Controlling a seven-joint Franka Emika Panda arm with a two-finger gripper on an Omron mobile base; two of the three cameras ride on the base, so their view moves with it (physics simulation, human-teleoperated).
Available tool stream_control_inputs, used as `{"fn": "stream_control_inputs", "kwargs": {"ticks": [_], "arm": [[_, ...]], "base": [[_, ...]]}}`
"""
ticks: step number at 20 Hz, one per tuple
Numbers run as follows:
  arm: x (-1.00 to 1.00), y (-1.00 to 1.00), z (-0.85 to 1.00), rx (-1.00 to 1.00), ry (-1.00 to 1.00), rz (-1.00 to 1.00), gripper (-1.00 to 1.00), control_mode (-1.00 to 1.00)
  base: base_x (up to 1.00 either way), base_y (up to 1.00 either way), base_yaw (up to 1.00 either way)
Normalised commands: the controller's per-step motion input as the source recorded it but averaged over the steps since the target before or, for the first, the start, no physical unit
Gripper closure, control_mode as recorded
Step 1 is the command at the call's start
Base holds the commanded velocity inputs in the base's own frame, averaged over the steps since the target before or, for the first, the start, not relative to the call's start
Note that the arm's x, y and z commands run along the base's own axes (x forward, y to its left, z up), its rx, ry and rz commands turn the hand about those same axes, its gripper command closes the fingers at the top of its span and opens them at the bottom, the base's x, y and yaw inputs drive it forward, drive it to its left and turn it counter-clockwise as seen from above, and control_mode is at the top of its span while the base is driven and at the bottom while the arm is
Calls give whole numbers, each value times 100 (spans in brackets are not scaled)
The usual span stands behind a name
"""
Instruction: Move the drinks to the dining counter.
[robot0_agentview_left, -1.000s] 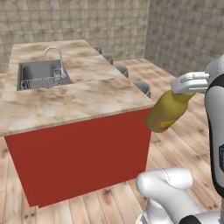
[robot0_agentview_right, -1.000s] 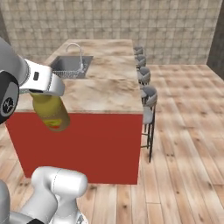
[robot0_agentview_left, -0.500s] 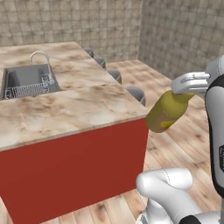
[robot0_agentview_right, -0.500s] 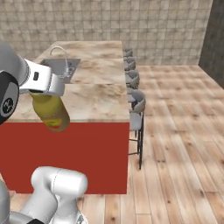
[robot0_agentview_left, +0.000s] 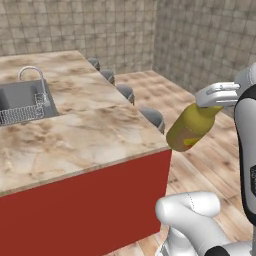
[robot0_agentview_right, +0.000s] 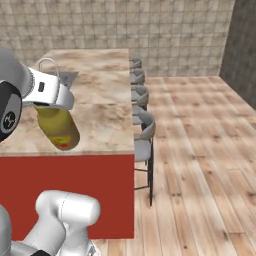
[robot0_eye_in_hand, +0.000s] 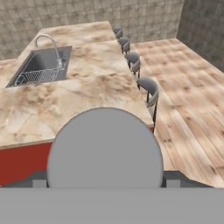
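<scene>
My gripper is shut on the neck of a tall olive-yellow bottle with a red-yellow label. The bottle hangs tilted in the air, off the near right corner of the dining counter and about level with its top. From the other side, the gripper carries the bottle in front of the counter's near end. In the hand view the bottle's round grey cap blocks the lower middle, with the marble counter stretching away beyond it.
An inset steel sink with a faucet lies in the counter's far left part. Grey round stools line its right side. The counter's near face is a red panel. Open wooden floor lies to the right.
The whole picture has shifted: the base has driven closer to the counter's right end, so the counter looks larger. The bottle stays held in the gripper, in the same pose.
</scene>
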Motion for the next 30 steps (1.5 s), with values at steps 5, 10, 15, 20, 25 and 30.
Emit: {"fn": "stream_control_inputs", "kwargs": {"ticks": [5,10,15,20,25,30], "arm": [[0,0,0,0,0,0,100,100],[0,0,0,0,0,0,100,100],[0,0,0,0,0,0,100,100],[0,0,0,0,0,0,100,100],[0,0,0,0,0,0,100,100],[0,0,0,0,0,0,100,100]], "base": [[63,-25,-8],[61,-20,-8],[55,-14,-7],[56,-12,-6],[55,-13,-7],[36,-1,-4]]}}
